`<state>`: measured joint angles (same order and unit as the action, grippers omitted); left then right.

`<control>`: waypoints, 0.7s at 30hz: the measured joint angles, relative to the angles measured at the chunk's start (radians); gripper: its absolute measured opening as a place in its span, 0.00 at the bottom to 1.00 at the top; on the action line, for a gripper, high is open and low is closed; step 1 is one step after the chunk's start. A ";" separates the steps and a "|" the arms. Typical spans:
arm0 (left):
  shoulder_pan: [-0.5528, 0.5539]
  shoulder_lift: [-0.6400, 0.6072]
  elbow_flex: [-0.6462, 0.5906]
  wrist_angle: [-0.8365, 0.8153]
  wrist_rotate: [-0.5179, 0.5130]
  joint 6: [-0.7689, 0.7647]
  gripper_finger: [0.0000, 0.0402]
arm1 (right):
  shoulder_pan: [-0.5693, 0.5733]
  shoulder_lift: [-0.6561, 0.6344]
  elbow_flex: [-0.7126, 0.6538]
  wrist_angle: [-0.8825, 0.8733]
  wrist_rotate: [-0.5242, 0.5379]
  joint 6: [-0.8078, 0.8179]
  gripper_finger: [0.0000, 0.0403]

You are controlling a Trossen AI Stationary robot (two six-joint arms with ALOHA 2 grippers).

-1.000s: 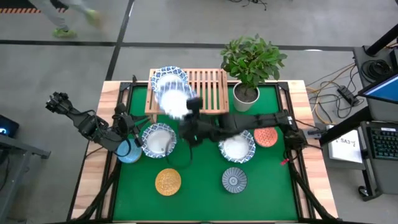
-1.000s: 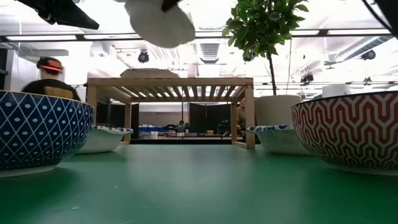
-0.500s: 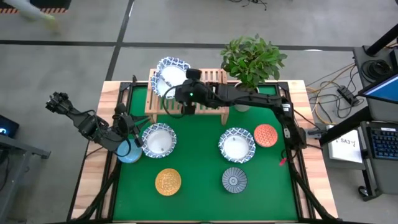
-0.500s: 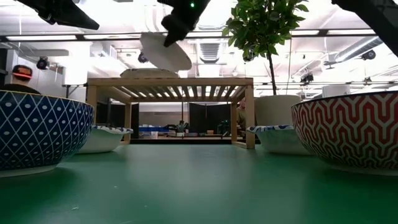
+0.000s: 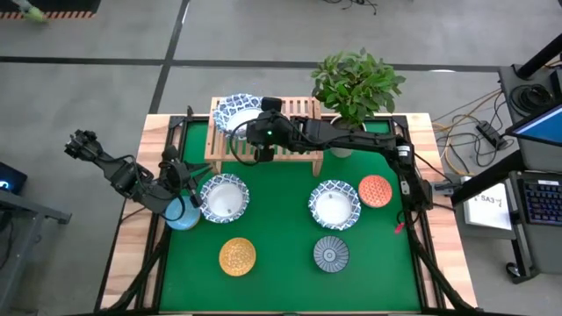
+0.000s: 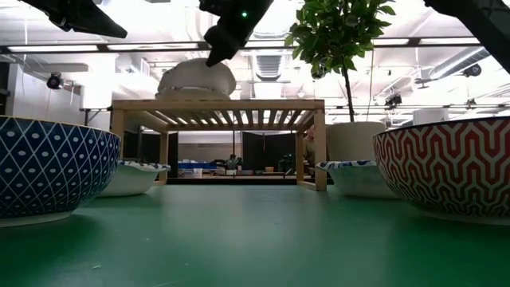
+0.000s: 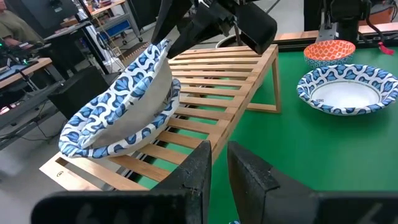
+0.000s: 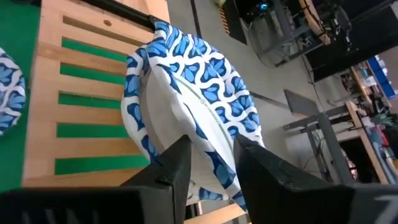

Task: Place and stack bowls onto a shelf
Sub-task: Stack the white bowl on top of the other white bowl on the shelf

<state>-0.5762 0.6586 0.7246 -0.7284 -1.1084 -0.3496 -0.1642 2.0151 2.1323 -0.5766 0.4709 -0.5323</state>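
Observation:
The light-wood shelf (image 5: 294, 132) stands at the table's far side. On its left end sit two white bowls with blue patterned rims (image 5: 237, 112). The upper one (image 7: 134, 109) leans tilted inside the lower one (image 7: 158, 121). My right gripper (image 8: 212, 165) is open at the upper bowl's near rim, one finger on either side of it. My left gripper (image 5: 189, 200) waits over the table's left part, above the light-blue bowl (image 5: 178, 218), its fingers (image 7: 199, 168) almost together. My right gripper has the upper bowl's near rim (image 8: 214, 152) between its open fingers, which slant down from the near side. Whether they touch the rim I cannot tell. The bowl rests tilted in the lower bowl. My left gripper holds nothing.
A potted plant (image 5: 348, 133) stands by the shelf's right end. White blue-rimmed bowls (image 5: 224, 197) (image 5: 334, 204) sit mid-table, with the orange-red bowl (image 5: 375, 191) to the right. The mustard bowl (image 5: 237, 255) and grey-blue bowl (image 5: 331, 254) sit nearer the front edge.
My right gripper has carried a white blue-rimmed bowl from above the table's middle toward the far edge and down. The bowl now rests tilted in the bowl on the shelf's left end.

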 joint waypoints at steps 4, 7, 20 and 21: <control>0.000 0.000 0.000 0.000 0.000 0.000 0.09 | 0.020 -0.001 0.001 -0.001 0.003 0.100 0.30; 0.000 0.000 0.000 0.000 0.000 0.000 0.09 | 0.045 -0.003 0.002 -0.014 0.001 0.178 0.30; 0.000 0.000 0.000 0.000 0.001 0.000 0.09 | 0.060 -0.004 -0.022 0.049 0.072 0.310 0.15; 0.000 0.000 0.000 0.000 0.001 0.000 0.09 | 0.051 -0.004 -0.035 0.067 0.072 0.313 0.13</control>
<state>-0.5766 0.6586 0.7246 -0.7284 -1.1078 -0.3496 -0.1131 2.0113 2.0971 -0.5093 0.5426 -0.2190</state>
